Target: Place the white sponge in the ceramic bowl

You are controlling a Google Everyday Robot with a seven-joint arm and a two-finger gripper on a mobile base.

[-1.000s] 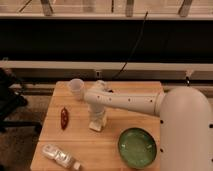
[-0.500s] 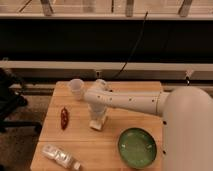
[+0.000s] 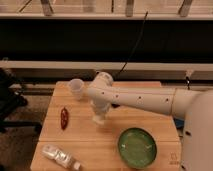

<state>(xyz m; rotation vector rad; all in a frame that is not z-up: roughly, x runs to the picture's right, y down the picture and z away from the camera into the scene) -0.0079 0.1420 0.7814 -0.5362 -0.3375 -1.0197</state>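
My gripper (image 3: 98,116) hangs from the white arm over the middle of the wooden table (image 3: 90,145) and points down. It is shut on the white sponge (image 3: 98,120), a small cream block held well above the tabletop. The ceramic bowl (image 3: 136,147), wide, green and empty, sits on the table to the lower right of the gripper, about a hand's width away.
A small translucent cup (image 3: 76,87) stands at the table's back left. A red-brown object (image 3: 64,118) lies left of the gripper. A clear plastic bottle (image 3: 60,156) lies on its side at the front left. A dark chair (image 3: 10,100) stands left of the table.
The gripper with the sponge has risen well off the table and shifted a little to the right. The bowl, cup and bottle have not moved.
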